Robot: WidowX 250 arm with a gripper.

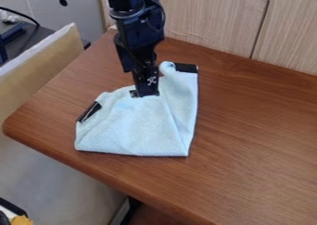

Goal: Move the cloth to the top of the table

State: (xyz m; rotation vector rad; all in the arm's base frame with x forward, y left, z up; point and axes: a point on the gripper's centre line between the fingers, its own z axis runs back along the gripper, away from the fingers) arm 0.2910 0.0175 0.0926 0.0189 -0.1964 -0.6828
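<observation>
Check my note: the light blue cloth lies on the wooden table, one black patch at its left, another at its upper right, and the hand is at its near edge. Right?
Not quite: the camera view shows the hand at the far edge of the light blue cloth, not the near one. The wooden table, left patch and upper right patch are as you say.

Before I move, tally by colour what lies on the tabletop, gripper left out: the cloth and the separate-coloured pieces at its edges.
Light blue cloth: 1
Black pieces at its edges: 2
Total: 3
</observation>
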